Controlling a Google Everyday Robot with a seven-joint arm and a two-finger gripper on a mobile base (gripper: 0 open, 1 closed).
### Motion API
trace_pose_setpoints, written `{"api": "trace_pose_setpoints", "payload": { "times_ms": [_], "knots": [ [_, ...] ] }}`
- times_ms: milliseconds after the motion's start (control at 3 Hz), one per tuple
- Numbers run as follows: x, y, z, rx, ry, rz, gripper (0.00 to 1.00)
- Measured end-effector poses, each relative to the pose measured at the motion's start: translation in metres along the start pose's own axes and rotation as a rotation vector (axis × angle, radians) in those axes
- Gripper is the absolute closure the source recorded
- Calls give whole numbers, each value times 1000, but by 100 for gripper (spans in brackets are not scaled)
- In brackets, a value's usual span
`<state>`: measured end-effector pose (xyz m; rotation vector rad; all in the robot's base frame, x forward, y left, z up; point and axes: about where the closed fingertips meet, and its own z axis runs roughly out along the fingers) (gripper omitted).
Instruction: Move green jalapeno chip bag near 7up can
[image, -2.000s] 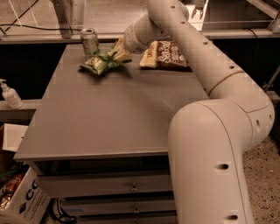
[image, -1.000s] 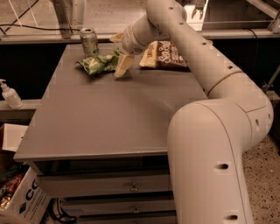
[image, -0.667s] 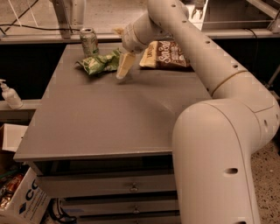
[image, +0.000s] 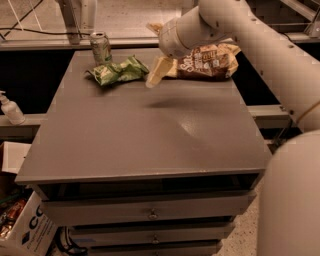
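Note:
The green jalapeno chip bag (image: 119, 71) lies on the grey table (image: 150, 135) near its far left corner. The 7up can (image: 101, 47) stands upright just behind the bag's left end, almost touching it. My gripper (image: 155, 62) hovers above the table just right of the bag, apart from it, open and empty. One cream finger (image: 156, 71) points down and to the left. The arm comes in from the upper right.
A larger brown-and-cream chip bag (image: 210, 61) lies at the far right of the table, partly behind my wrist. A white pump bottle (image: 11, 110) stands on a ledge to the left. A cardboard box (image: 22, 227) sits on the floor at lower left. Drawers (image: 150, 212) are under the tabletop.
My gripper was on the green bag beside the can, then let go, lifted and pulled back to the right. The bag stays next to the can.

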<state>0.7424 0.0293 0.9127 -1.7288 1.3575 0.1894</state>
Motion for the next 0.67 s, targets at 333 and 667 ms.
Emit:
{"api": "trace_pose_setpoints", "payload": {
  "times_ms": [333, 667],
  "knots": [
    [11, 22, -49, 72, 19, 56, 0],
    [28, 34, -53, 64, 41, 76, 0]
  ]
}}
